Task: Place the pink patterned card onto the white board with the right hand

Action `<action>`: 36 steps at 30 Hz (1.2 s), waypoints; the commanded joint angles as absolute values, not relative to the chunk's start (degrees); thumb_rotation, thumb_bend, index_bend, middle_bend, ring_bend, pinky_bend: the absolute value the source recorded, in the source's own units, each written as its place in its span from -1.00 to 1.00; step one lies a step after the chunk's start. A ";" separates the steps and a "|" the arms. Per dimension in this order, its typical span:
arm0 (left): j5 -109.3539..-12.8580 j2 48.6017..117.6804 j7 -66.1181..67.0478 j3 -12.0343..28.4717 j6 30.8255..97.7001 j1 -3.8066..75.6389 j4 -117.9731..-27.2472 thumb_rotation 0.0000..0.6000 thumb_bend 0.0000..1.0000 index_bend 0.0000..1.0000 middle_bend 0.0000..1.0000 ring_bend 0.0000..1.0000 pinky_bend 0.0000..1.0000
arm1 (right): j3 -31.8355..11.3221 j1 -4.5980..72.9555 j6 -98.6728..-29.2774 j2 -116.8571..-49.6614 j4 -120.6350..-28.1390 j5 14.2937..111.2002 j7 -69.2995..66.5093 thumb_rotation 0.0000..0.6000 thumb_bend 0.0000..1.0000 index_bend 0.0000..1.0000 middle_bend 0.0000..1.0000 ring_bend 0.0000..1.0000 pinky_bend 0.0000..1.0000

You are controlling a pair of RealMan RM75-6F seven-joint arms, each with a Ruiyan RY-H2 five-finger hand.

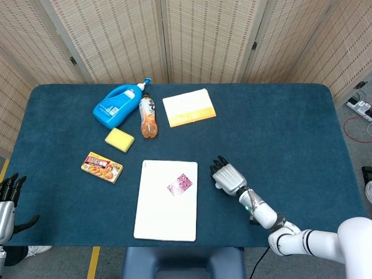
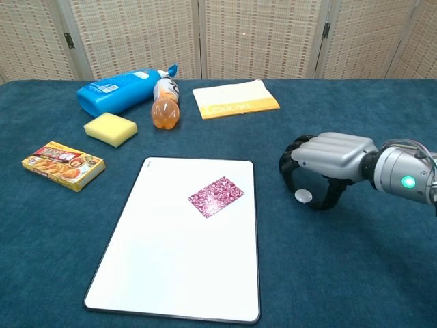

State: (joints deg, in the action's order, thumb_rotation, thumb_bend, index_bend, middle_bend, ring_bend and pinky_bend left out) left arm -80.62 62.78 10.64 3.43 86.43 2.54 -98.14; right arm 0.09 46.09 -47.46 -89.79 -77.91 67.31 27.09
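The pink patterned card (image 1: 180,183) (image 2: 216,195) lies flat on the upper right part of the white board (image 1: 157,215) (image 2: 164,266). My right hand (image 1: 226,176) (image 2: 326,164) rests on the blue cloth just right of the board, palm down, fingers curled downward and holding nothing. A small white disc (image 2: 302,195) lies on the cloth under that hand. My left hand (image 1: 8,200) hangs at the far left edge of the head view, off the table, fingers spread, holding nothing.
At the back lie a blue detergent bottle (image 1: 118,105), an orange drink bottle (image 1: 148,116) lying on its side, and a yellow-and-white folded cloth (image 1: 188,107). A yellow sponge (image 1: 119,139) and a curry box (image 1: 102,167) lie left of the board.
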 commanded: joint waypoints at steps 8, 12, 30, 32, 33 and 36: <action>-80.53 62.77 10.65 3.47 86.42 2.56 -98.07 1.00 -0.59 -0.80 -0.90 -0.90 -1.00 | -0.49 46.13 -46.63 -90.61 -77.00 66.91 27.97 1.00 -0.38 -0.08 -0.53 -0.80 -1.00; -80.63 62.87 10.56 3.46 86.52 2.53 -97.90 1.00 -0.59 -0.81 -0.90 -0.92 -1.00 | -0.82 46.03 -46.50 -90.58 -77.05 66.59 28.09 1.00 -0.35 -0.05 -0.51 -0.79 -1.00; -80.96 62.77 10.61 3.44 86.54 2.66 -98.23 1.00 -0.59 -0.83 -0.90 -0.94 -1.00 | -6.48 51.85 -44.41 -90.71 -85.12 61.62 34.50 1.00 -0.31 0.00 -0.47 -0.77 -1.00; -81.03 62.73 10.44 3.35 86.60 2.57 -98.18 1.00 -0.59 -0.83 -0.90 -0.94 -1.00 | -7.11 53.37 -43.67 -92.17 -84.65 59.39 36.36 1.00 -0.31 0.00 -0.47 -0.77 -1.00; -80.99 62.69 10.34 3.31 86.68 2.48 -98.10 1.00 -0.59 -0.83 -0.90 -0.94 -1.00 | -7.43 54.39 -43.23 -93.15 -84.21 57.83 37.60 1.00 -0.31 0.00 -0.47 -0.77 -1.00; -80.81 62.65 9.92 3.25 86.80 2.24 -97.80 1.00 -0.59 -0.83 -0.90 -0.94 -1.00 | -8.14 56.67 -42.87 -95.40 -83.12 54.26 40.19 1.00 -0.31 0.00 -0.47 -0.77 -1.00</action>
State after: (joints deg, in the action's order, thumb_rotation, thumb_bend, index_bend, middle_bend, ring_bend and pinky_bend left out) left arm -80.84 62.66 9.97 3.26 86.79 2.27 -97.85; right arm -7.28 54.90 -43.51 -93.67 -83.90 56.42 38.29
